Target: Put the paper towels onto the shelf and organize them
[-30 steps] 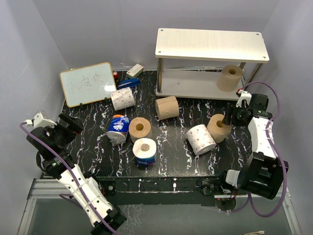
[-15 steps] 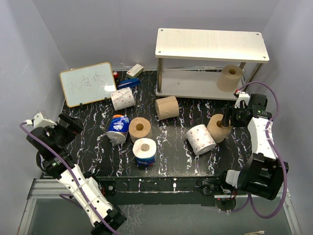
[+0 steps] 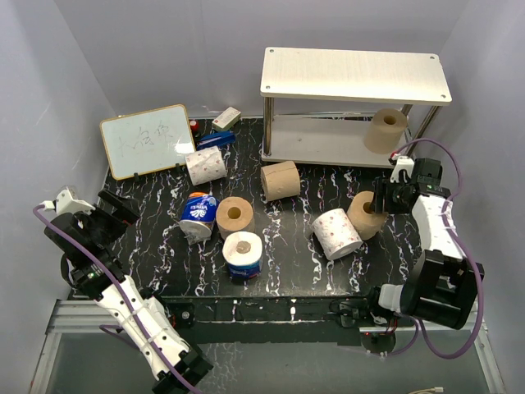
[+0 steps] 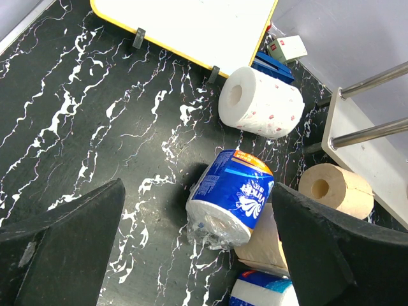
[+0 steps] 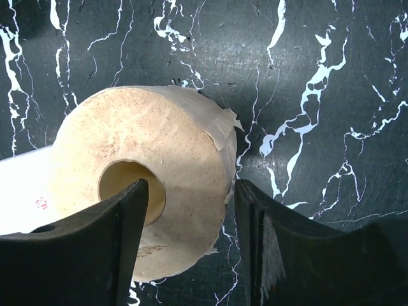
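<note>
Hovering over the tan roll (image 5: 172, 134) at about 4 o'clock on the table (image 3: 164, 238), the right gripper (image 5: 191, 191) is open and holding nothing. Roll stands on end, core straight up. Wrist view shows one finger over the core hole, the other just outside the wall at 3 o'clock, so I'd guess a wall pinch. The left gripper (image 4: 197, 255) is wide open, empty, way off at 8 o'clock. The shelf (image 3: 355, 75) sits at 1 o'clock, another brown roll (image 3: 385, 130) already on its lower board.

Black marbled table (image 3: 295, 254) with scattered paper towels (image 3: 235, 215), shelf (image 3: 355, 74), whiteboard (image 3: 148, 139)
</note>
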Robot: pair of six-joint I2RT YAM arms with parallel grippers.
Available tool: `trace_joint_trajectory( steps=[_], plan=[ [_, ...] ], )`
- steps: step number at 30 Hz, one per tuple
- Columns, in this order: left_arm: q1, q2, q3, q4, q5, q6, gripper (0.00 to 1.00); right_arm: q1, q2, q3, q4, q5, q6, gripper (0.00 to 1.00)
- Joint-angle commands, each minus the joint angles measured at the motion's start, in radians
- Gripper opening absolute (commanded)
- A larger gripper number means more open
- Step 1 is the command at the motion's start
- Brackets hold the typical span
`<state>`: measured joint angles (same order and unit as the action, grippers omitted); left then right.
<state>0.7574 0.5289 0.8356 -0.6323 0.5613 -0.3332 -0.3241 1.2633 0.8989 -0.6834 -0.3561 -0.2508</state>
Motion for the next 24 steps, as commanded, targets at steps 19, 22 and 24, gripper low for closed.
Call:
trace_joint_trajectory(
  steps=[19,22,24],
  plan=[
    [0.007,0.025,-0.007,0.012,0.021,0.0,0.98,0.015,-0.045,0.115,0.021,-0.03,0.338,0.0],
    [0.008,0.027,-0.008,0.012,0.021,0.0,0.98,0.015,-0.053,0.161,0.002,0.042,0.542,0.0],
    [0.009,0.031,-0.008,0.013,0.021,0.001,0.98,0.014,-0.054,0.189,-0.004,-0.034,0.562,0.0]
  ],
)
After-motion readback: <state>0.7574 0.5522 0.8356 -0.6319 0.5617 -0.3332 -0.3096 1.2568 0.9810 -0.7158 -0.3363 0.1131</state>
